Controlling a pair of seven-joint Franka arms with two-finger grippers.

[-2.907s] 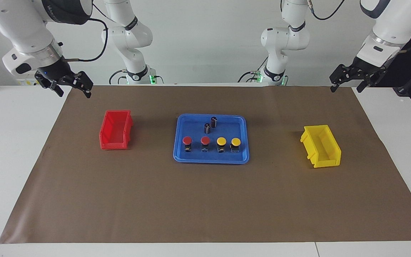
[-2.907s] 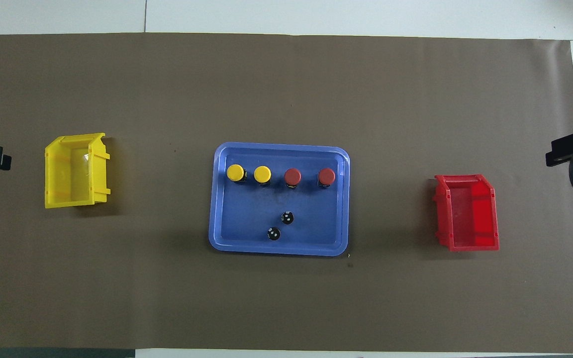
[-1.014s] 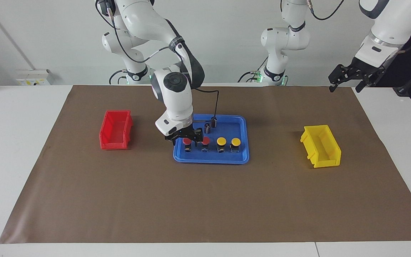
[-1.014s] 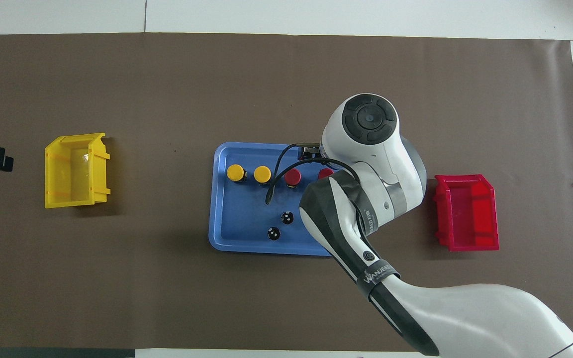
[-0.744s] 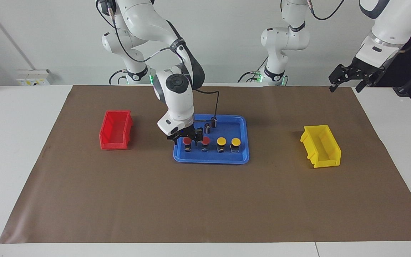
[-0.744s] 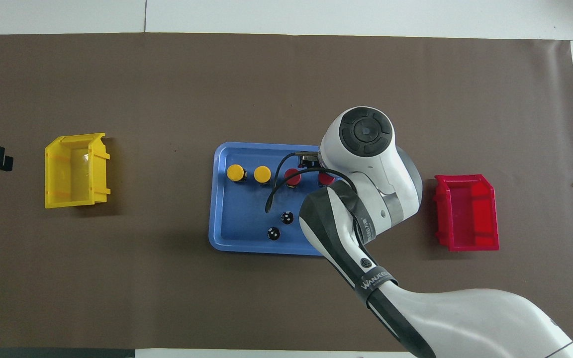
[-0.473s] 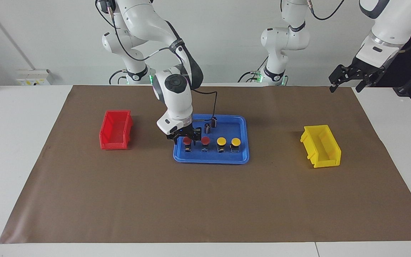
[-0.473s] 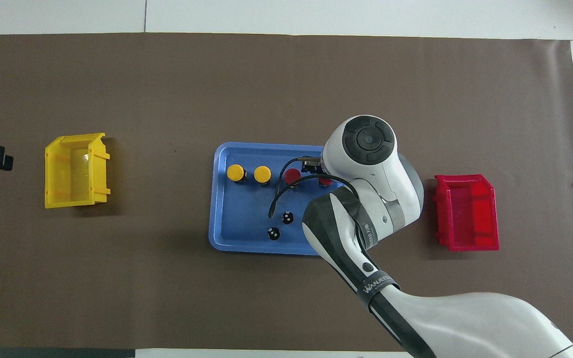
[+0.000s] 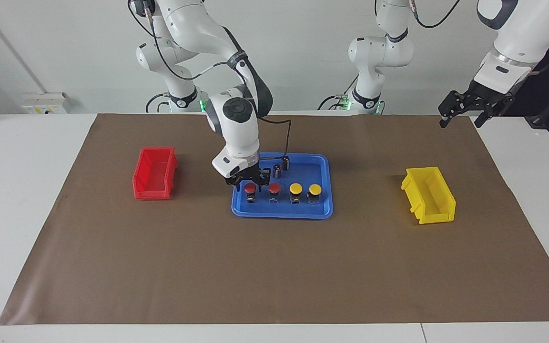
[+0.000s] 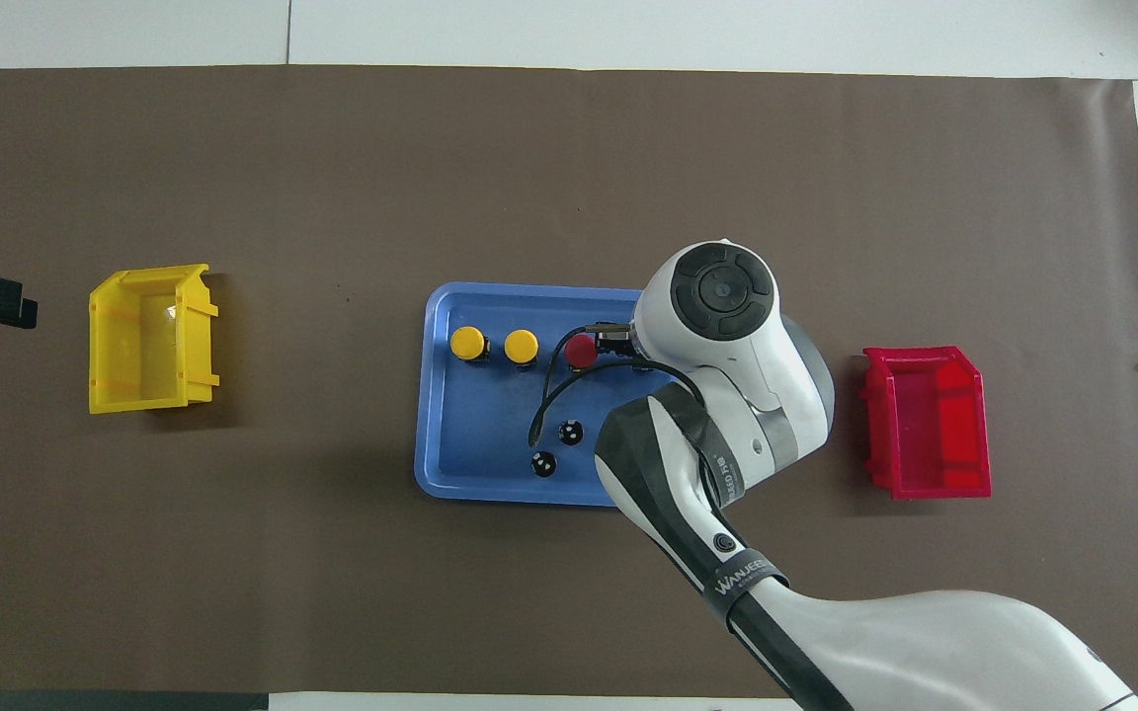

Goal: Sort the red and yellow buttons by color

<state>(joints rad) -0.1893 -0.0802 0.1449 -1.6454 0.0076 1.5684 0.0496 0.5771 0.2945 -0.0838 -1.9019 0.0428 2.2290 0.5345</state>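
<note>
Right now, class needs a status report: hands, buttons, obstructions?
Right hand over end red button in blue tray. Left hand waits. All four buttons in tray.

white table point(image 9: 17, 157), brown mat point(image 9: 274, 267)

Blue tray point(image 9: 324, 209) point(image 10: 450, 474): centre of the brown mat point(image 9: 274, 267) point(image 10: 569, 178), which covers the white worktop point(image 9: 17, 157).
Two dark capless cylinders point(image 9: 281, 166) point(image 10: 557, 446): upright, close together, in the tray's half nearer the robots.
Red bin point(image 9: 154, 172) point(image 10: 928, 423): on the mat, toward the right arm's end.
Yellow bin point(image 9: 429, 194) point(image 10: 149, 339): on the mat, toward the left arm's end.
</note>
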